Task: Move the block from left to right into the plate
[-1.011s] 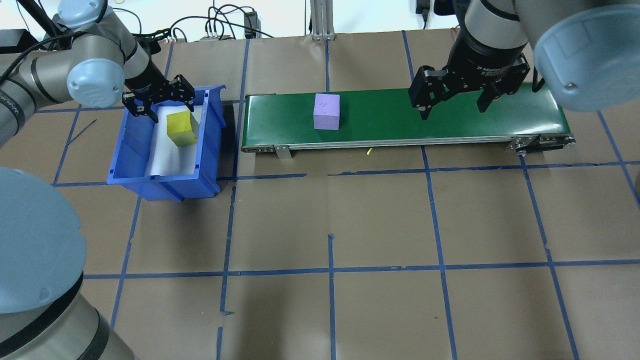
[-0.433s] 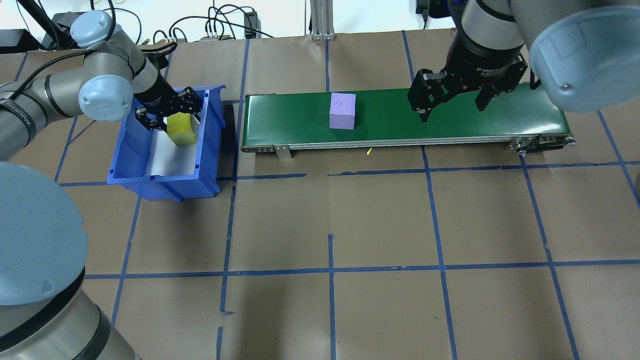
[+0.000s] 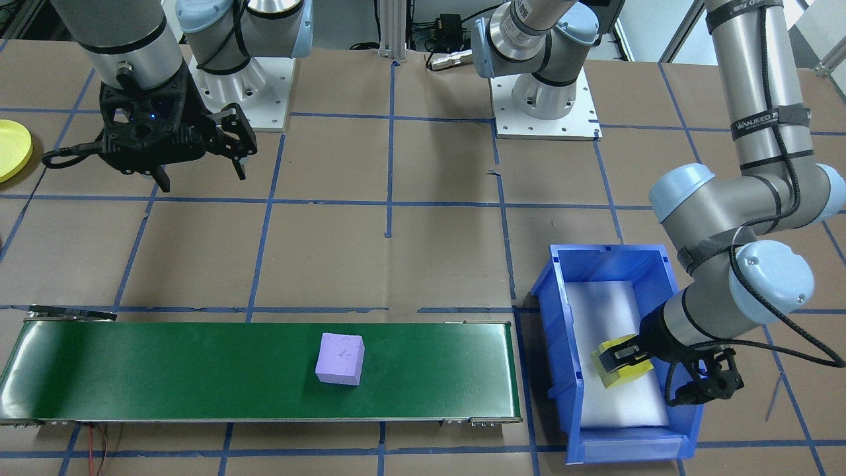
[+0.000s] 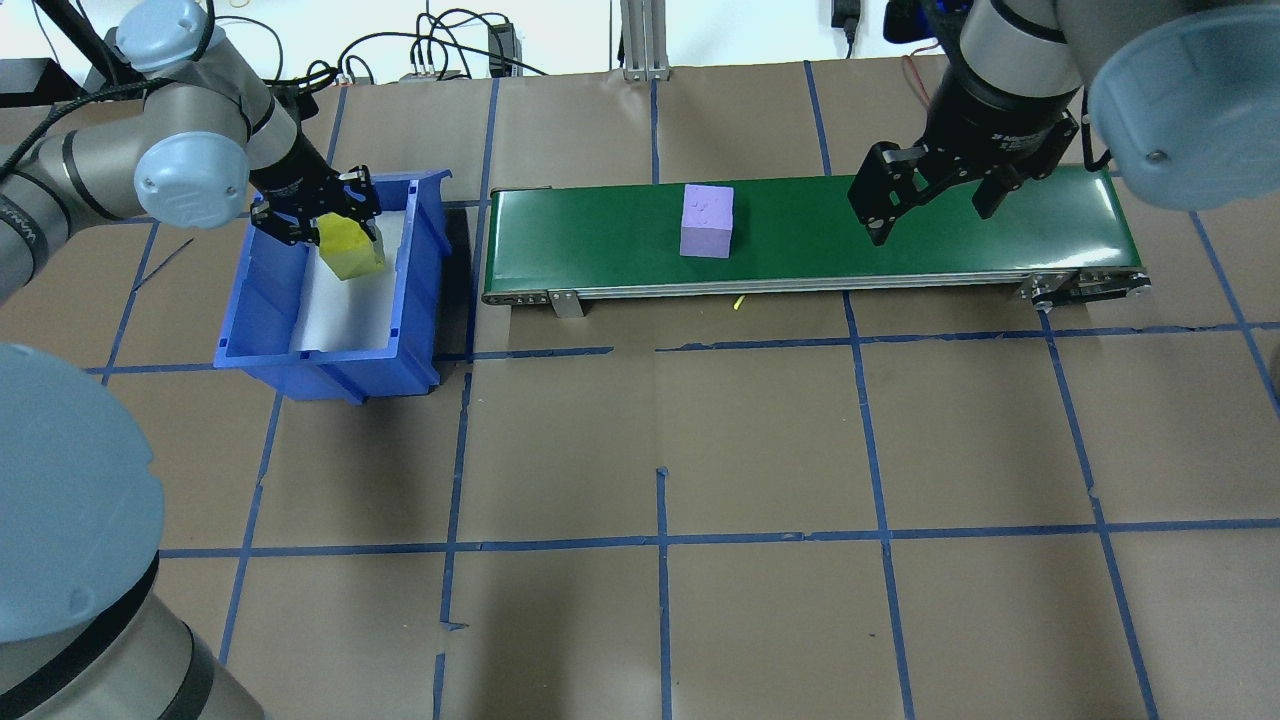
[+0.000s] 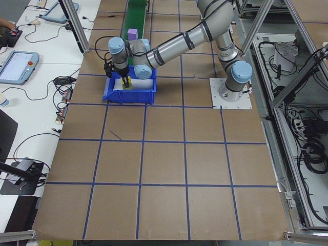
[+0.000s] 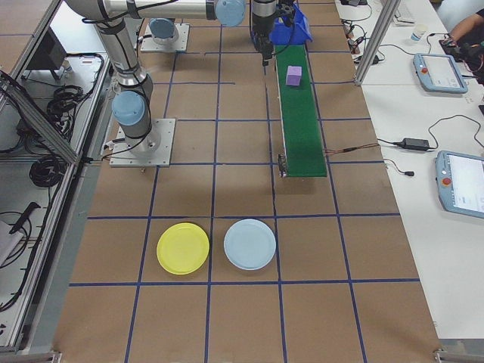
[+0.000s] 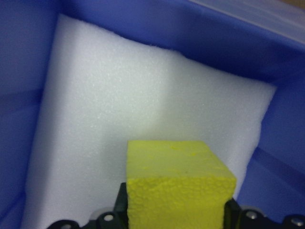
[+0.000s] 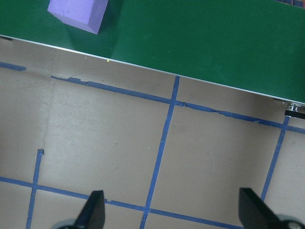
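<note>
The overhead camera looks forward and down from behind the robot, with the green conveyor (image 4: 810,235) across the upper frame. The front-facing camera looks back at the robot, the same conveyor (image 3: 261,370) low in frame. Two side cameras look down the bench from opposite ends. The left wrist camera sits close inside the blue bin (image 7: 157,33); the right wrist camera looks down at the conveyor's edge.

The blue bin (image 4: 330,300) has walls that are lower at one end, and a hand can enter it from above. Just beside it lies the green conveyor (image 4: 800,235), low and long; the purple cube (image 4: 707,221) stands on its belt. The brown worktop (image 4: 760,450) between conveyor and robot is wide open. The yellow plate (image 6: 182,248) and the pale blue plate (image 6: 249,244) lie side by side, near each other, well apart from the conveyor's end.
</note>
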Available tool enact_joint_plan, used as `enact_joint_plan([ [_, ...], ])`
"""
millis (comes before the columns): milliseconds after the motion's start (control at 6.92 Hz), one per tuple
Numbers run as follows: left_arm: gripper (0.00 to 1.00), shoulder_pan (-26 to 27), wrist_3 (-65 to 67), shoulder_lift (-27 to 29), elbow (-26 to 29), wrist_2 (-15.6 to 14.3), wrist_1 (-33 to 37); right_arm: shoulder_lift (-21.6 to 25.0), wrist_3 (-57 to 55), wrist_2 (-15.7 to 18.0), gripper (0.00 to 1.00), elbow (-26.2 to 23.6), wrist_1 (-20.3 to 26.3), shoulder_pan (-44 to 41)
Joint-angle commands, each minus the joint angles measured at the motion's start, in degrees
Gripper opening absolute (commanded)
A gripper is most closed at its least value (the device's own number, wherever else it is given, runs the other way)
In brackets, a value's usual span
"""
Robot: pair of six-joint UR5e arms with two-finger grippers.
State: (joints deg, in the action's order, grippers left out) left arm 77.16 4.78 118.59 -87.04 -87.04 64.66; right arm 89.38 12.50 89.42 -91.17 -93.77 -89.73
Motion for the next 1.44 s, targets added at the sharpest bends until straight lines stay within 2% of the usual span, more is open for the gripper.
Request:
enact_joint_plan([
  [0, 0.26, 0.2, 0.1, -6.0, 0.6, -1.3, 6.1, -0.1, 0.2, -0.3, 1.0, 0.3, -0.2, 6.3],
  [289, 0.26, 2.9, 1.0, -7.4, 9.3, -1.0, 16.8, -0.4, 0.9, 0.0, 1.0, -0.3, 0.0, 17.3],
  [433, 0.26, 7.3, 1.0, -7.6, 11.0, -1.2, 17.4, -0.7, 0.8, 0.5, 1.0, -0.5, 0.0, 20.5],
  [722, 0.26, 13.1, 1.8, -6.9, 11.3, -1.2, 16.6, -1.5, 0.4, 0.0, 1.0, -0.5, 0.3, 22.0],
  [867, 0.26, 15.1, 0.9, -4.3, 10.9, 0.4, 14.0, -2.1, 0.7, 0.4, 1.0, -0.5, 0.1, 22.8],
  [1011, 0.26, 19.8, 0.7, -1.0, 10.9, -0.3, 9.0, -2.4, 0.5, -0.2, 1.0, -0.5, 0.1, 23.5],
  [1300, 0.26, 21.1, 1.8, 1.0, 8.5, 0.3, 6.8, -3.8, 0.3, 0.2, 1.0, -0.4, -0.4, 24.0],
])
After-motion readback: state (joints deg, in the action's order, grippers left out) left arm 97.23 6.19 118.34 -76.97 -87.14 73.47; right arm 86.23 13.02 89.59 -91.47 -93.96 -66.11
